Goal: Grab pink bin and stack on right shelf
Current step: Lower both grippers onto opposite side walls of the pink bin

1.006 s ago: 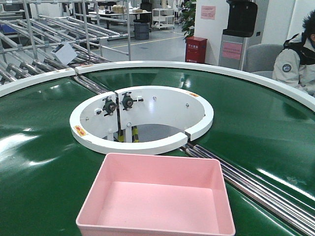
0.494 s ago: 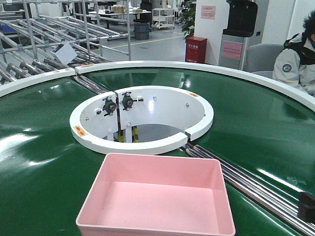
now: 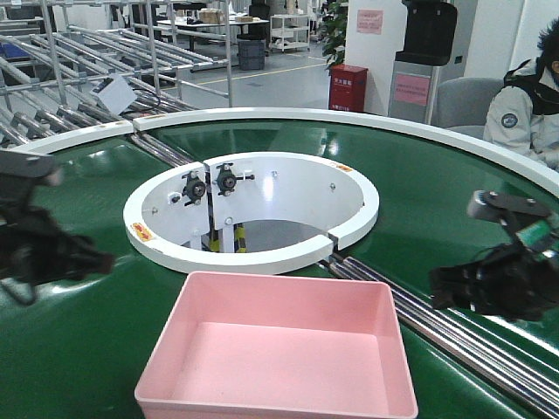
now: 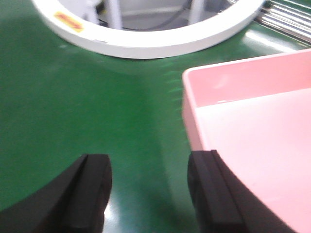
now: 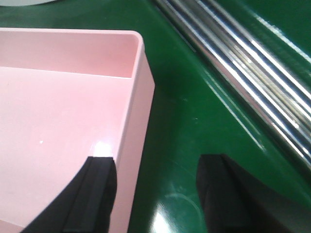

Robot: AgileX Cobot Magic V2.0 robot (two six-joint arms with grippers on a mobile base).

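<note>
The pink bin [image 3: 279, 349] sits empty on the green belt at the near edge of the front view. My left gripper [image 3: 98, 260] hovers to its left, open, with only green belt between its fingers [image 4: 92, 189]. In the left wrist view the bin's left wall [image 4: 192, 111] lies just ahead of the right finger. My right gripper [image 3: 434, 288] hovers to the bin's right, open. In the right wrist view the bin's right wall [image 5: 138, 121] runs between the jaws, one finger [image 5: 97, 194] over the bin's inside, the other over the belt. The right shelf is out of view.
The round green conveyor table [image 3: 454, 201] has a white inner ring [image 3: 253, 253] just behind the bin. Steel rollers [image 3: 463, 336] run diagonally right of the bin, under my right arm. A seated person [image 3: 528, 105] is at the back right, roller racks [image 3: 87, 61] at the back left.
Both arms have come into the front view, the left from the left edge, the right from the lower right, closing toward the bin's sides. The bin has not moved.
</note>
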